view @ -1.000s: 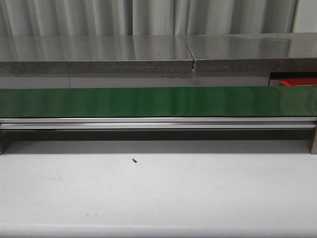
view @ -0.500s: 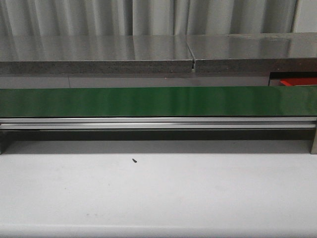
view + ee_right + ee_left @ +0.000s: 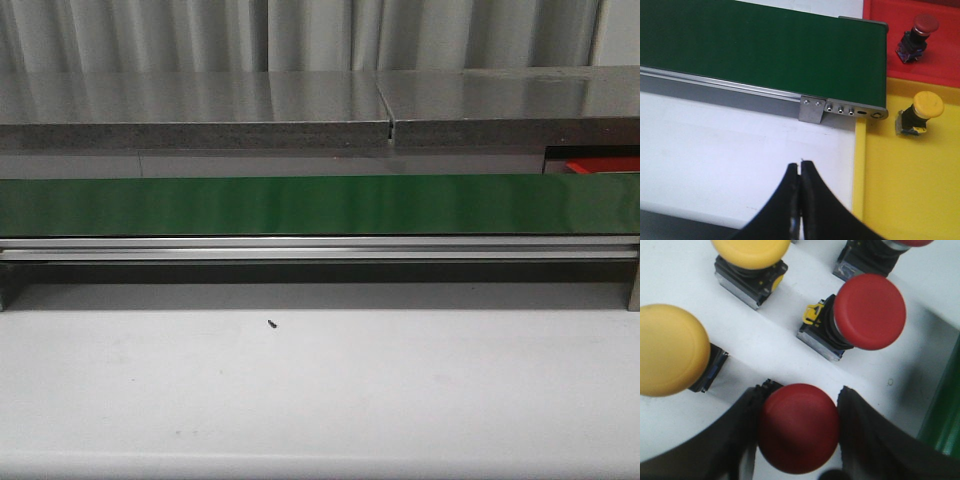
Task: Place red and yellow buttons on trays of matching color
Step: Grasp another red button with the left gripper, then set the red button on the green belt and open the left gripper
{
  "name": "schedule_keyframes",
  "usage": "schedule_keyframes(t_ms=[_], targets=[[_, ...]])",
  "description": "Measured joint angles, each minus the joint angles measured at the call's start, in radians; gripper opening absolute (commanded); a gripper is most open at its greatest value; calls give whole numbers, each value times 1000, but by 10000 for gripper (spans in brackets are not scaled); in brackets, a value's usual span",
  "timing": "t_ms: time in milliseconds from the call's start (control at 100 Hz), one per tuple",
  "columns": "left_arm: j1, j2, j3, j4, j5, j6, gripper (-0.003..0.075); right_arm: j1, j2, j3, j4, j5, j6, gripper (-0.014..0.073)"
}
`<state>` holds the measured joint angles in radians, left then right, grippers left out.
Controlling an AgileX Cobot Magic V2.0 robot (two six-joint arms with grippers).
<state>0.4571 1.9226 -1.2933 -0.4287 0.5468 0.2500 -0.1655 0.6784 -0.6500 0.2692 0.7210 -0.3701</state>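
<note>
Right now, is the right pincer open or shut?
Shut. In the right wrist view the right pincer has its two fingertips pressed together with nothing between them, hovering over the white table beside the yellow tray.

The left gripper [image 3: 799, 440] has two broad, matte black fingers [image 3: 740, 435] with curved outer edges, blurred and apparently smooth. The right gripper [image 3: 800, 200] shows the same black fingers [image 3: 817, 210], tapering to narrow rounded tips.
</note>
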Motion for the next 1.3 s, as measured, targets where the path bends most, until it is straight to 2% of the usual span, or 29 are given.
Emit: schedule_keyframes(t_ms=[150,480,870,1090,1140,1210,1280,1300], targets=[[0,-16,0,0,10,9,1,0,0,0,0,0,0,-67],[-17,-233,0,-45,23,19,-1,0,0,0,0,0,0,-67],[-218,-250,0,-53,40,43,2,0,0,0,0,0,0,-67],[-265,-179,0,-54,36,45,6,0,0,0,0,0,0,-67],[-267,-164,0,-56,35,47,33,0,0,0,0,0,0,-67],[-268,-159,-6,-62,39,47,134,0,0,0,0,0,0,-67],[-270,-157,-8,-66,47,63,308,0,0,0,0,0,0,-67],[-270,-158,-11,-69,53,70,395,0,0,0,0,0,0,-67]])
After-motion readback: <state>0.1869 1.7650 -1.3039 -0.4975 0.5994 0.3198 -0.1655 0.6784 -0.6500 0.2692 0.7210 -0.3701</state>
